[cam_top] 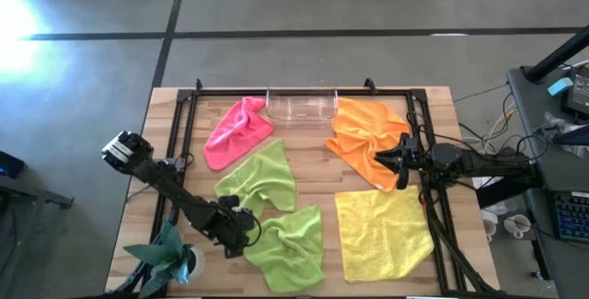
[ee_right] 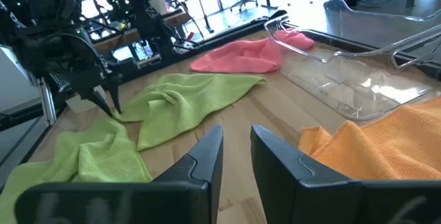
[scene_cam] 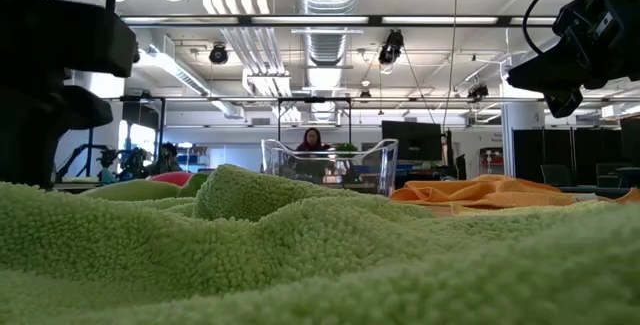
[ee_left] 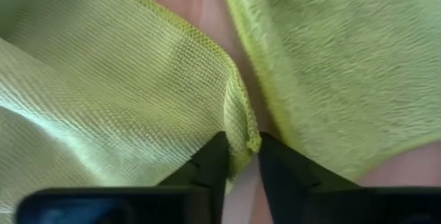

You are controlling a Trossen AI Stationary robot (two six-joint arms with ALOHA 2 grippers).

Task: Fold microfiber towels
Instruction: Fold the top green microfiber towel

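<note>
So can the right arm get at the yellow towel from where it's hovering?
Probably yes. The right pincer hangs empty over the orange towel's near edge, and the yellow towel lies flat right beside it, with nothing on top and the left pincer busy at a green towel.

— What sort of place is this?
— A big open lab or workshop hall. Bare round ducts (scene_cam: pixel 325 5) and pipes run under a high ceiling, with strip lights.
— And around the bench (cam_top: pixel 304 97)?
— Grey concrete floor (cam_top: pixel 276 5). Beyond its far edge, monitors (scene_cam: pixel 412 140), equipment racks, and a person (scene_cam: pixel 312 141) seated at a desk. Cables and a keyboard (cam_top: pixel 571 212) lie past its right edge.
</note>
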